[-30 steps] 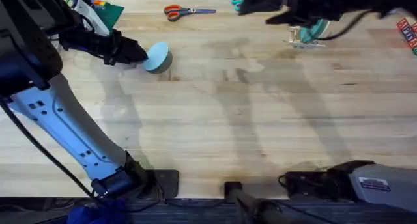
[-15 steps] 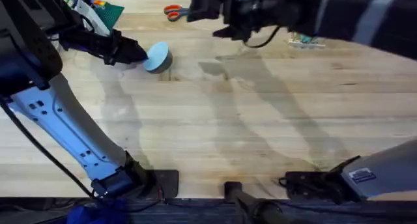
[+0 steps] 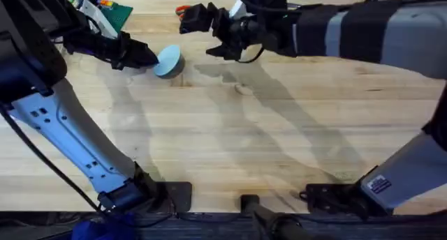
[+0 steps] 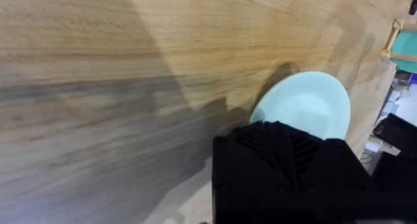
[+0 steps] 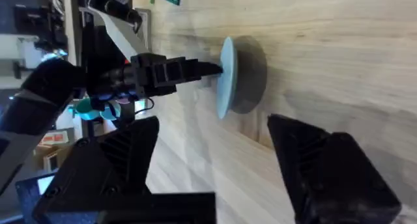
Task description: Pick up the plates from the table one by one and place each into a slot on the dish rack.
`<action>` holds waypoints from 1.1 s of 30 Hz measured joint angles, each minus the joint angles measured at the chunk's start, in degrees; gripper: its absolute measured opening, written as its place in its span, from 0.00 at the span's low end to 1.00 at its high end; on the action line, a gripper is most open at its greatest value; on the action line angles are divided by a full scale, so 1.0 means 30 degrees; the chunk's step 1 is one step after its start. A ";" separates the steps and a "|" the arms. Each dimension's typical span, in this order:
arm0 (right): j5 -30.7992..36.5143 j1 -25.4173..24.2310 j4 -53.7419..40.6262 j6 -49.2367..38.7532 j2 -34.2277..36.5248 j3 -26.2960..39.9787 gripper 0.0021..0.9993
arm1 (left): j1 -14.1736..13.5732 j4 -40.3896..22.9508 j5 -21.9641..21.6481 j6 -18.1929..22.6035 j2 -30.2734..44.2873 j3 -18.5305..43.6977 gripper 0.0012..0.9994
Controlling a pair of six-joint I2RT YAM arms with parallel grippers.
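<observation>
A light blue plate [image 3: 168, 61] stands tilted up on its edge at the back left of the table [image 3: 230, 142]. My left gripper [image 3: 144, 56] is shut on its left rim. The left wrist view shows the plate [image 4: 306, 107] just past the black fingers [image 4: 287, 165]. My right gripper [image 3: 204, 33] hovers open just right of the plate, with nothing between its fingers. From the right wrist, the plate [image 5: 226, 74] shows edge-on, pinched by the left gripper [image 5: 207, 70]. My right gripper [image 5: 215, 178] frames it. A corner of the dish rack [image 4: 395, 38] shows far off; my right arm covers it overhead.
Orange-handled scissors [image 3: 184, 10] lie at the table's back edge, just behind the right gripper. A green packet [image 3: 115, 13] with coloured items sits at the back left corner. The right arm [image 3: 349, 31] spans the back of the table.
My right arm has swung left along the back of the table, from over the rack to just beside the blue plate. The left gripper and plate have not moved.
</observation>
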 joint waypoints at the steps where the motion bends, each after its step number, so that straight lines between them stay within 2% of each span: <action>1: 0.0058 0.0062 0.0104 0.0208 0.0077 0.0000 0.99 | 0.0000 0.0000 0.0000 0.0000 0.0000 0.0000 0.04; 11: 0.1051 0.1185 0.2145 0.2056 0.1708 0.0166 0.99 | 0.0000 0.0000 0.0000 0.0000 0.0000 0.0000 0.04; 23: 0.1151 0.2495 0.2212 0.2331 0.4642 0.3706 0.99 | 0.0000 0.0015 0.0000 0.0000 0.0000 0.0000 0.04; 33: 0.1346 0.2529 0.2256 0.2444 0.5422 0.4015 0.99 | 0.0000 0.0022 0.0000 0.0000 0.0000 0.0000 0.04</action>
